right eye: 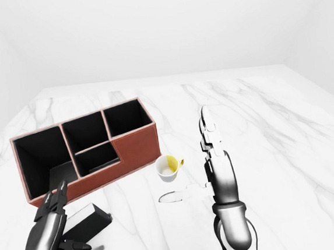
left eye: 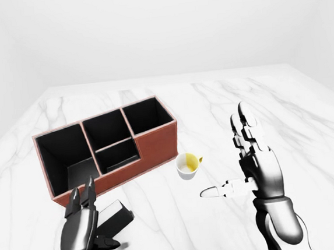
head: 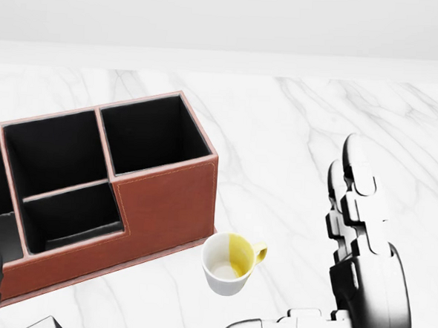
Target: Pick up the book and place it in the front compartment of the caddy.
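1. The left hand [left eye: 82,223] is open at the dark book [left eye: 112,218] on the table [left eye: 308,130].
2. The right hand [left eye: 253,161] is spread, touching nothing.
3. The brown caddy [left eye: 151,147] stands above the book, a cup [left eye: 188,165] beside it.

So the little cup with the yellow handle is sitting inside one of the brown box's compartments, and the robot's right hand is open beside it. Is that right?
Not quite. The cup stands on the marble table, outside the caddy and near its right end, as the left-eye view shows. The caddy's compartments look empty. The rest holds: the right robot hand is open, to the right of the cup.
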Tool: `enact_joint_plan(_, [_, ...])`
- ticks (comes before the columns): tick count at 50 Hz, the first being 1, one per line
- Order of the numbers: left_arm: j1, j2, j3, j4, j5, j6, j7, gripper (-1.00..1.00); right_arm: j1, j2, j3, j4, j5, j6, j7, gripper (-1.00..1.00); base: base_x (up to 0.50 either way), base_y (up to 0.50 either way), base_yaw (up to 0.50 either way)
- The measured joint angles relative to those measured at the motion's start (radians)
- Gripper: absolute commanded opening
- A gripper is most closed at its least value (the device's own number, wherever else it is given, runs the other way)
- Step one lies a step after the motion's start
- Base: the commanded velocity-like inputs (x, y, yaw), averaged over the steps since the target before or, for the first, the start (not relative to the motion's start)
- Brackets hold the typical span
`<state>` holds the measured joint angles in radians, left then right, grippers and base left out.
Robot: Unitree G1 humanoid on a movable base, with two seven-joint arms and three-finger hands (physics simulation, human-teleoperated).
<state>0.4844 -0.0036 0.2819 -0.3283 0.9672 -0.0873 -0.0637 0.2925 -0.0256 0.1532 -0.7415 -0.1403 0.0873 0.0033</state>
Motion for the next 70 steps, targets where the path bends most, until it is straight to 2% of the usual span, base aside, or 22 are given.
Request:
enact_joint_plan(21, [-0.045,0.039,-0.018,0.078,0.035,0.0,0.036,1.0,-0.004,0.001,-0.001,0.003,0.0,0.0,-0.005,1.0,0.0,0.0,0.0])
enact_joint_plan(23, [-0.052,0.044,-0.021,0.086,0.036,0.0,0.038,-0.07,-0.004,0.001,-0.001,0.003,0.001,0.0,-0.005,1.0,0.0,0.0,0.0])
enact_joint_plan(24, [-0.055,0.046,-0.023,0.09,0.036,0.0,0.039,-0.85,-0.005,0.001,-0.001,0.003,0.001,0.0,-0.005,1.0,0.0,0.0,0.0])
enact_joint_plan(25, [-0.057,0.049,-0.025,0.095,0.037,0.0,0.041,-0.95,-0.005,0.001,-0.001,0.003,0.001,0.0,-0.005,1.0,0.0,0.0,0.0])
enact_joint_plan(39, [-0.065,0.072,-0.047,0.118,0.043,0.0,0.042,-0.97,-0.004,0.002,0.001,-0.002,0.0,0.0,-0.008,1.0,0.0,0.0,0.0])
enact_joint_plan(59, [-0.067,0.065,-0.049,0.109,0.05,0.0,0.063,-0.97,0.004,0.0,0.0,-0.016,0.003,0.0,-0.008,1.0,0.0,0.0,0.0])
enact_joint_plan(70, [-0.096,0.057,-0.028,0.01,0.047,0.0,0.029,-0.97,0.005,0.0,-0.006,-0.016,0.008,0.0,-0.005,1.0,0.0,0.0,0.0])
